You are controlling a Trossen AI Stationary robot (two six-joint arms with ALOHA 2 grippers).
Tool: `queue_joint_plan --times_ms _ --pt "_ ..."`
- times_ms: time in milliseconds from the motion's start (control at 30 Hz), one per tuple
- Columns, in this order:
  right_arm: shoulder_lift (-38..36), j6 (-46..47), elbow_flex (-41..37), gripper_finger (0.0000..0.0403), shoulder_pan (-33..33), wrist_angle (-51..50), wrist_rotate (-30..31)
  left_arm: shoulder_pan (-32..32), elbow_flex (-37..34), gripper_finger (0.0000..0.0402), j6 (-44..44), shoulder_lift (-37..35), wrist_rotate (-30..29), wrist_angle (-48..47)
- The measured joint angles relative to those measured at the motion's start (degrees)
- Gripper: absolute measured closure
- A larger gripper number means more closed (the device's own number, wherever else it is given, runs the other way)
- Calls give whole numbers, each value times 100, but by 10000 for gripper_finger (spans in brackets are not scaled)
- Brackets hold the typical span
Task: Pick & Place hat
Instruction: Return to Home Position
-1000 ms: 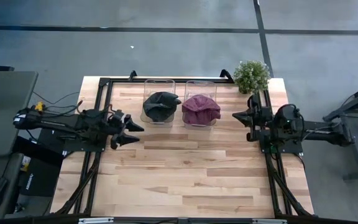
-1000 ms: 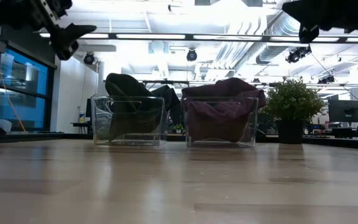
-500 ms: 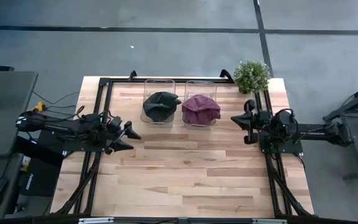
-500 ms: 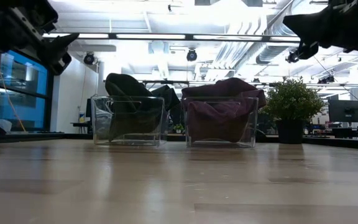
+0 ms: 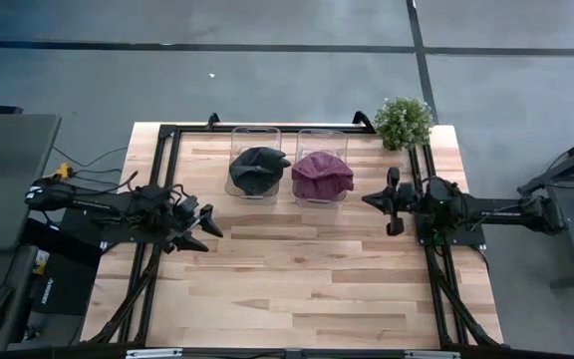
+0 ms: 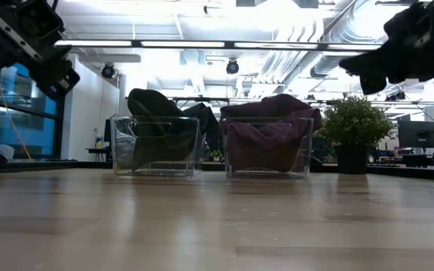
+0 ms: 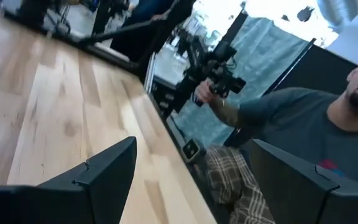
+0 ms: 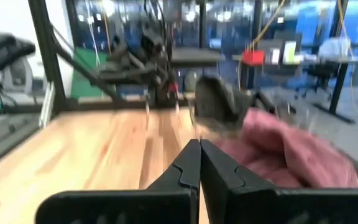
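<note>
Two clear bins stand side by side at the table's far middle. A dark hat [image 5: 258,170] fills the left bin and a maroon hat [image 5: 322,177] fills the right one; in the low view the dark hat [image 6: 160,113] and the maroon hat [image 6: 273,120] bulge above the bin rims. My left gripper [image 5: 207,221] hovers open left of the bins and nearer, with its fingers wide apart in the left wrist view [image 7: 192,144]. My right gripper [image 5: 369,199] hovers shut just right of the maroon hat's bin and faces the maroon hat [image 8: 291,155].
A small potted plant [image 5: 404,122] stands at the table's far right corner, behind my right arm. A black frame runs along the table's left, far and right edges. A person [image 7: 303,124] sits beyond the table's edge in the left wrist view. Bare wood [image 5: 297,289] lies nearer.
My left gripper has drawn back a little toward the table's left and near edges and come down. My right gripper has moved toward the left, closer to the maroon hat's bin, and has dropped lower. Both hats and bins have stayed where they were.
</note>
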Motion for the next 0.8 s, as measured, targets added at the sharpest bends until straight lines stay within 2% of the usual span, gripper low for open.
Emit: queue_joint_plan --times_ms 200,300,467,800 --pt "0 -21 0 403 -1 -574 143 0 -5 99 -75 -3 -89 -323" --pt "0 126 0 402 0 -677 237 0 -7 99 -453 0 -324 -588" --pt "2 197 0 401 0 -758 415 0 -12 99 -1092 0 -390 -992" --pt "0 -54 0 397 0 -752 413 0 -14 99 -1144 -1 -400 -1613"
